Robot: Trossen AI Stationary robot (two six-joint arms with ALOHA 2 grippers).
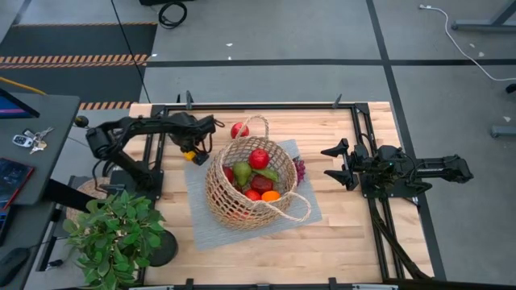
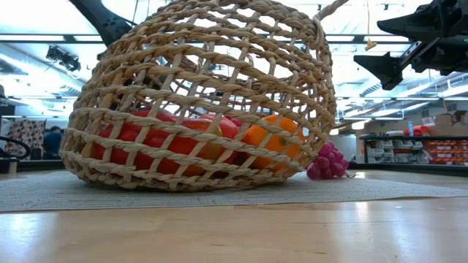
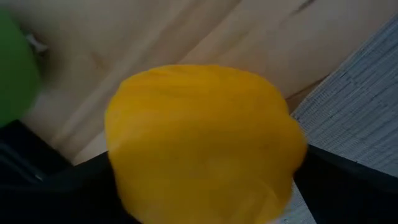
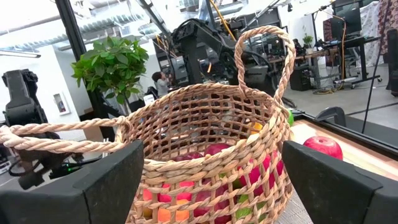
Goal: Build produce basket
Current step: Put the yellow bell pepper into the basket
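The tan wicker basket stands on a grey mat at the table's middle. It holds a red apple, a green pear, an orange and other fruit. My left gripper is just left of the basket's far rim, shut on a yellow lemon. My right gripper waits open to the right of the basket, its fingers pointing at it. In the right wrist view the basket shows between them. A red apple lies on the wood beyond the basket. My left gripper holds the lemon pinched between its two fingers, one on each side of the fruit. The fingers come from above, pointing down. The lemon is over the wood beside the mat's far left corner; I cannot tell whether it is lifted clear.
Purple grapes lie on the mat against the basket's right side, also seen in the low view. A leafy potted plant stands at the near left corner. A green thing sits beside the lemon. Bare wood lies along the near edge.
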